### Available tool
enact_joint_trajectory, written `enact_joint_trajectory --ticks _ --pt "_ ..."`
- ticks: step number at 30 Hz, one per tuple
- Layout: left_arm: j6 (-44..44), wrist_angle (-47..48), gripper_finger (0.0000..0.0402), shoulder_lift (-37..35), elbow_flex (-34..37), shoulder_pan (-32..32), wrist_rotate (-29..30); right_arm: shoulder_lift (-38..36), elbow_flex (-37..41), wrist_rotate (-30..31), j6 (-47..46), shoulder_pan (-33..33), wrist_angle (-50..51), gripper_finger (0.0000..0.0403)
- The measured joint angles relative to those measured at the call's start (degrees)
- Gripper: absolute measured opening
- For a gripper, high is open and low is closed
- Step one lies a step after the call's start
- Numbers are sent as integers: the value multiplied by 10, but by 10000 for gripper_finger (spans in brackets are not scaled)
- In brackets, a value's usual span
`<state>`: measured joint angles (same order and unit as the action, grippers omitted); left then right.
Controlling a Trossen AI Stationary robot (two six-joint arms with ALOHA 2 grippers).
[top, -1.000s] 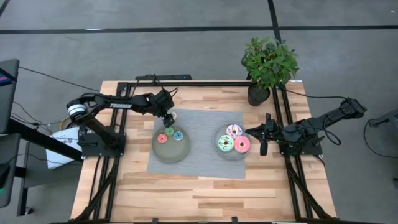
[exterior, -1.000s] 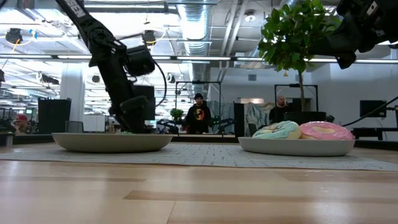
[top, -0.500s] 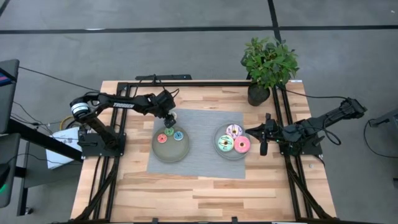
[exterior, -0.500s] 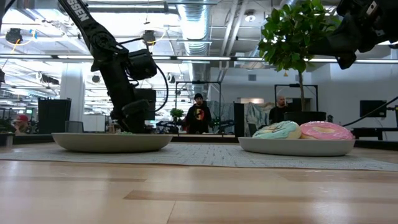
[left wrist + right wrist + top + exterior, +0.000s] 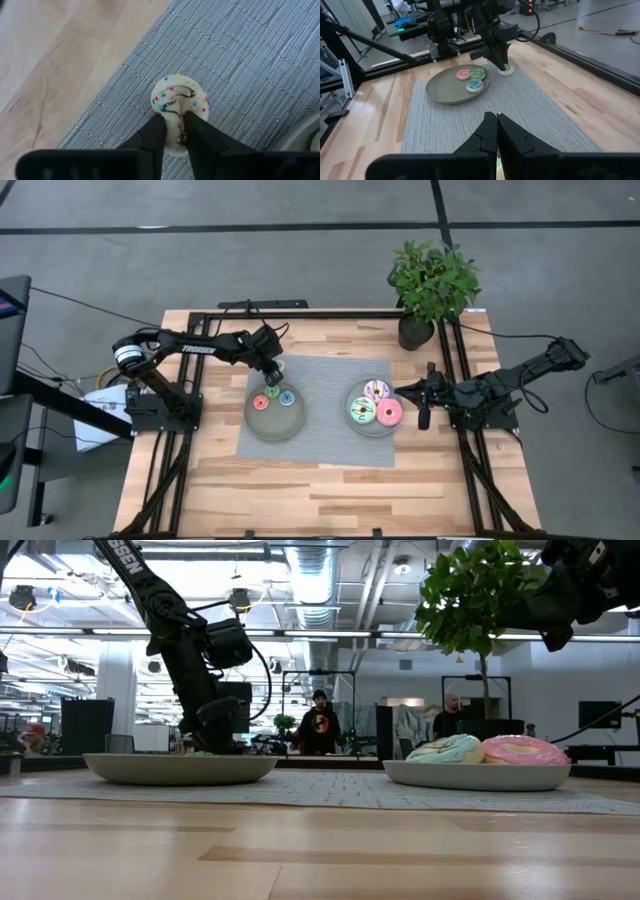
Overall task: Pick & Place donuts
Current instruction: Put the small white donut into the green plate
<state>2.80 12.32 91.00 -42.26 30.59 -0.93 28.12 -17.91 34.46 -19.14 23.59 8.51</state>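
Left pincer [image 5: 173, 131] clamped on small tan donut [image 5: 179, 102] on grey mat [image 5: 250, 60].

a grey woven mat [image 5: 325, 445] covers the middle of the light wooden table [image 5: 300, 500], with two grey round plates [image 5: 262, 426] [image 5: 356, 430] on it. a leafy potted plant [image 5: 430, 285] stands at the far right corner. two people [image 5: 319, 726] stand far behind.

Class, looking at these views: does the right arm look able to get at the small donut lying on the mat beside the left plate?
Probably not easily: the left gripper is clamped on that small donut, and the right gripper sits far across the mat.
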Motion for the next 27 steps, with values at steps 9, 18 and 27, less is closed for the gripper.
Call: enact_joint_trajectory --ticks 9,18,27 --pt "2 28 48 -28 -33 0 1 0 0 0 0 0 0 1" --pt "42 166 52 -140 -45 -31 -84 0 0 0 0 0 0 1" --pt "162 213 52 -213 -45 -212 -76 0 0 0 0 0 0 1"
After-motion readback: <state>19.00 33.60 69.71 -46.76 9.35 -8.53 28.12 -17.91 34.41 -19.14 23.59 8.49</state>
